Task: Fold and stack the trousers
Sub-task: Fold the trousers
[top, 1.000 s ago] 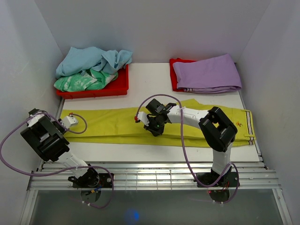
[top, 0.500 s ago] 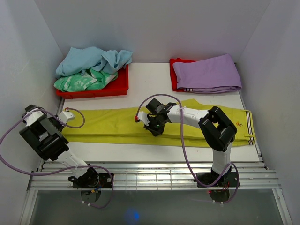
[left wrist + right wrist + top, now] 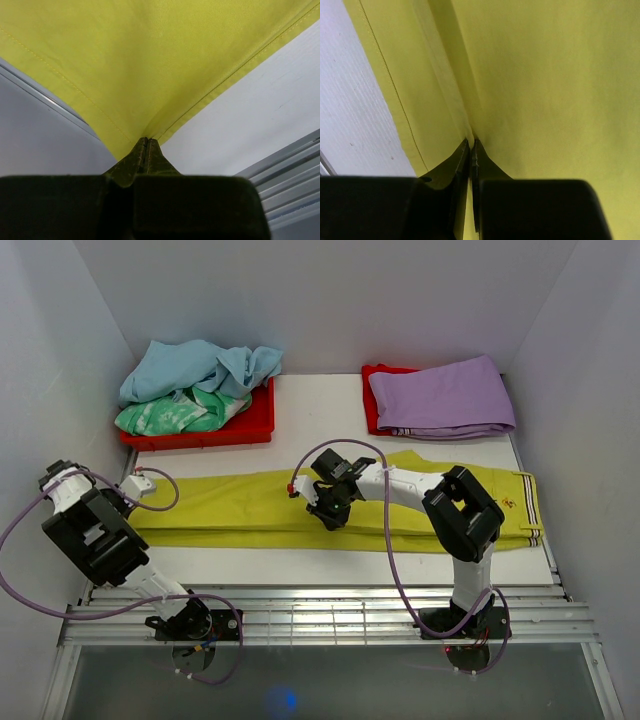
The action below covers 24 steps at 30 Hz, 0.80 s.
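Note:
Yellow trousers (image 3: pixel 250 505) lie stretched across the white table, waistband with striped trim at the right (image 3: pixel 530 508). My left gripper (image 3: pixel 137 485) is shut on the hem corner at the far left; in the left wrist view its jaws pinch the yellow cloth (image 3: pixel 150 75) at the corner. My right gripper (image 3: pixel 330 512) is shut on a fold of the trousers near their middle; the right wrist view shows the cloth (image 3: pixel 535 75) pinched between the jaws. Folded purple trousers (image 3: pixel 445 397) lie at the back right on a red tray (image 3: pixel 372 400).
A red tray (image 3: pixel 255 425) at the back left holds a heap of light blue (image 3: pixel 200 365) and green patterned (image 3: pixel 170 415) clothes. White walls enclose the table on three sides. A slatted metal rail (image 3: pixel 320 615) runs along the near edge.
My left gripper has lifted and moved slightly back and left with the hem corner. The right gripper has barely moved.

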Motion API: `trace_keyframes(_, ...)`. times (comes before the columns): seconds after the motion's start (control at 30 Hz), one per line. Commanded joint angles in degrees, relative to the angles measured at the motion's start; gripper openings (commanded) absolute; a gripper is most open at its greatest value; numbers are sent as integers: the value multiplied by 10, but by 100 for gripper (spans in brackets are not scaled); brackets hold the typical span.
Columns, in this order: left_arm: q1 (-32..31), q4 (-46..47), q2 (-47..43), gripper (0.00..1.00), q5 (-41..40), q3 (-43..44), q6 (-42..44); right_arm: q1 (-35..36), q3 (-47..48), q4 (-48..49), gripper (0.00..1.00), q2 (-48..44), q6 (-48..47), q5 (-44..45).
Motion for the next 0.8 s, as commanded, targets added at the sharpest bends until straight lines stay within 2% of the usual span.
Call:
trace_keyframes(0.0, 13, 3, -15, 0, -39, -15, -2, -15, -15, -41, 8, 43, 1, 60)
trace_keyframes(0.27, 14, 33, 31, 0, -73, -61, -38, -16, -6, -43, 8, 49, 6, 59)
trace_keyframes(0.5, 3, 123, 72, 0, -55, -96, -102, -27, 3, -43, 8, 34, 5, 64)
trace_keyframes(0.63, -1, 117, 69, 0, -14, -64, -127, -50, 14, -50, 8, -4, 0, 63)
trace_keyframes(0.77, -2, 84, 71, 0, 22, 13, -154, -77, 44, -62, 8, -35, -3, 57)
